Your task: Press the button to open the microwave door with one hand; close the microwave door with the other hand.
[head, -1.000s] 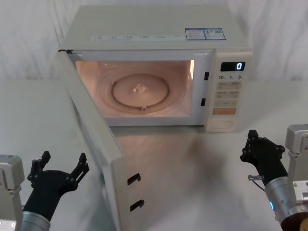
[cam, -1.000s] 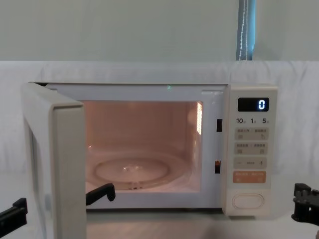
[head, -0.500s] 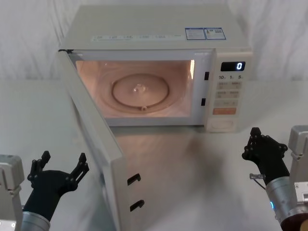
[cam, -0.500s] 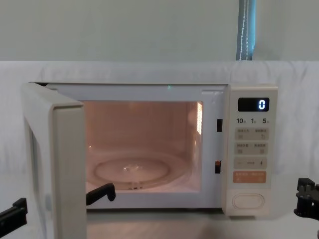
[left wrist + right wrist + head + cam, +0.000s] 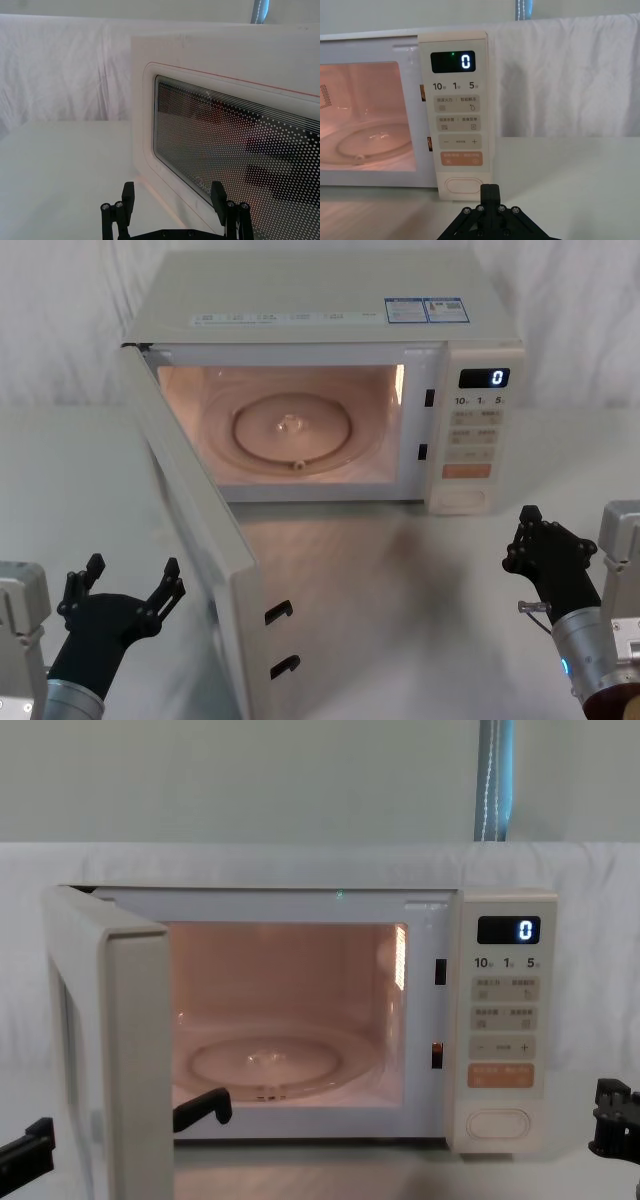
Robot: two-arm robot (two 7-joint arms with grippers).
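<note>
The black left gripper (image 5: 124, 589), fingers spread wide, sits at the head view's lower left beside the swung-out cream glass-windowed microwave door (image 5: 190, 530), placed to push it (my guess). The black right gripper (image 5: 542, 545), fingers bunched together, sits lower right, below the cream oval button (image 5: 463, 500).

Camera positions, four views.
Head: high, looking down; chest: low, level, both sharing the microwave (image 5: 320, 390) front; wrists: close, facing it.

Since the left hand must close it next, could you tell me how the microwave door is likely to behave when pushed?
The microwave door looks rigid, so it should swing on its hinge rather than flex. Its glass window suggests pushing the frame instead. The left hand sits open beside its outer face.
</note>
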